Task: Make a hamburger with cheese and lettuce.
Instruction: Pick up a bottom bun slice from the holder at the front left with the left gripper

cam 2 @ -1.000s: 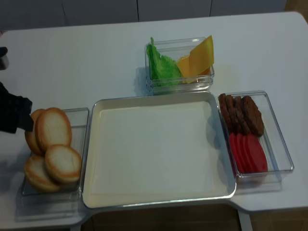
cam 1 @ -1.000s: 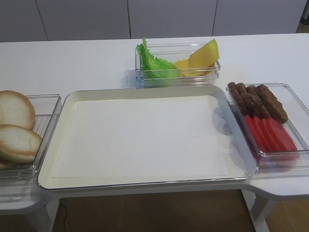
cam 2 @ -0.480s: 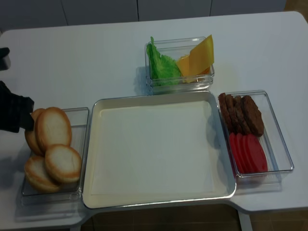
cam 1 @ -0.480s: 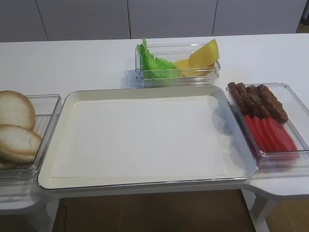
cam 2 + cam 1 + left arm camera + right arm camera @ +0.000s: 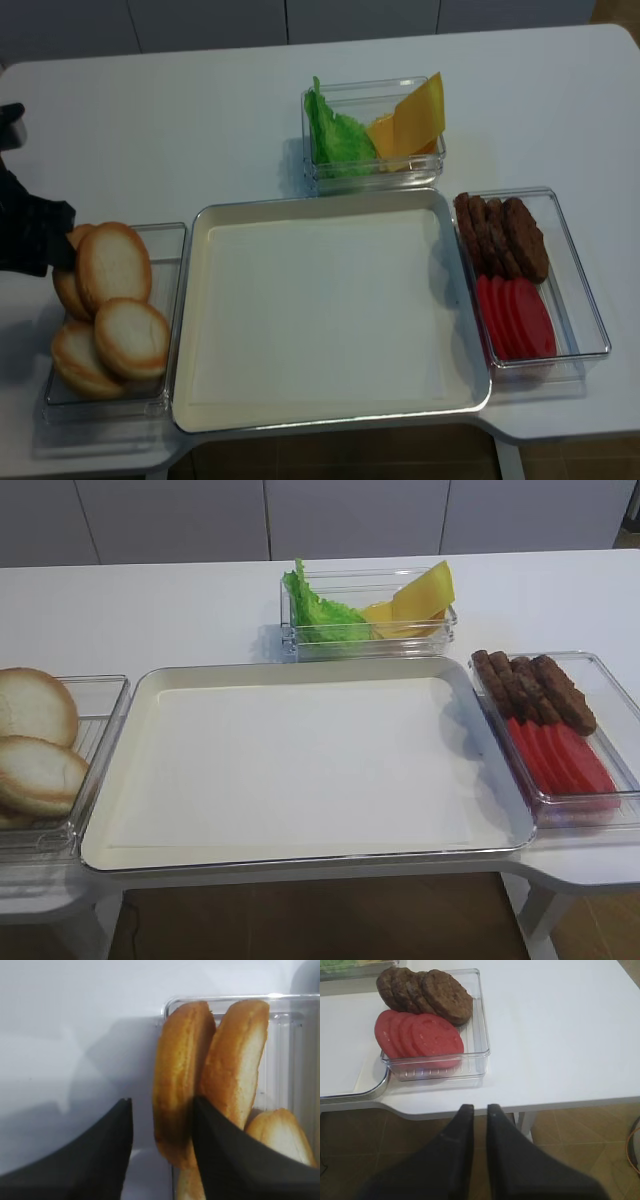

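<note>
Several bun halves [image 5: 112, 265] stand on edge in a clear box [image 5: 168, 262] at the left; they also show in the main high view [image 5: 35, 708]. My left gripper [image 5: 161, 1102] is open and straddles the outermost bun half [image 5: 177, 1075]: the right finger touches it, the left finger stands apart outside the box. The gripper shows at the left edge of the realsense view [image 5: 52, 250]. Green lettuce [image 5: 315, 612] and yellow cheese slices [image 5: 420, 595] share a clear box at the back. My right gripper [image 5: 480, 1108] is shut and empty, off the table's front edge.
A large cream tray [image 5: 300, 668] with a metal rim lies in the middle, bare. A clear box [image 5: 615, 695] at the right holds brown meat patties [image 5: 535, 685] and red tomato slices [image 5: 560, 755]; it also shows in the right wrist view [image 5: 481, 1035].
My left gripper has moved slightly further in around the outermost bun half, and the buns have shifted a little to the right. The right arm has not moved.
</note>
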`<state>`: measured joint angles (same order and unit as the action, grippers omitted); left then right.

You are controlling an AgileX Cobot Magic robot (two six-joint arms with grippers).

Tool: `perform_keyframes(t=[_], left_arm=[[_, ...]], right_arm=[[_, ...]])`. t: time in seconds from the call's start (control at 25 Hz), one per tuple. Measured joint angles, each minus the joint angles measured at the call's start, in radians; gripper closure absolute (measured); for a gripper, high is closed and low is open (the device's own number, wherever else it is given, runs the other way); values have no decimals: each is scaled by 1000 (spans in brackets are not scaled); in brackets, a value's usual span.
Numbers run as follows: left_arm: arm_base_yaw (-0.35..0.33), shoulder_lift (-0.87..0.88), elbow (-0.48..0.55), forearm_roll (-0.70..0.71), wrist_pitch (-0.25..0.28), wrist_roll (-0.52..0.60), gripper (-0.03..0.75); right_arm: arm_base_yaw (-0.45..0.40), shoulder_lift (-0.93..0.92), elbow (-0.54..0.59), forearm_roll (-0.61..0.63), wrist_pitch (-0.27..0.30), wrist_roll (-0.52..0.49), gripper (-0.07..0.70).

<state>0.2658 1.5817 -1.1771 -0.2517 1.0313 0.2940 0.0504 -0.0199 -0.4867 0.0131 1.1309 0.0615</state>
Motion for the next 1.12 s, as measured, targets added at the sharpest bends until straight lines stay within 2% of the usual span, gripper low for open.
perform_keyframes(t=[0.16,0.88,1.12], left_arm=[[0,2,0,-10,0,0,428],[0,2,0,-20,6,3,609],[0,2,0,-21,8,8,617]], right_arm=[[0,0,0,0,0,0,563],[0,0,0,0,0,0,563],[0,0,0,0,0,0,563]])
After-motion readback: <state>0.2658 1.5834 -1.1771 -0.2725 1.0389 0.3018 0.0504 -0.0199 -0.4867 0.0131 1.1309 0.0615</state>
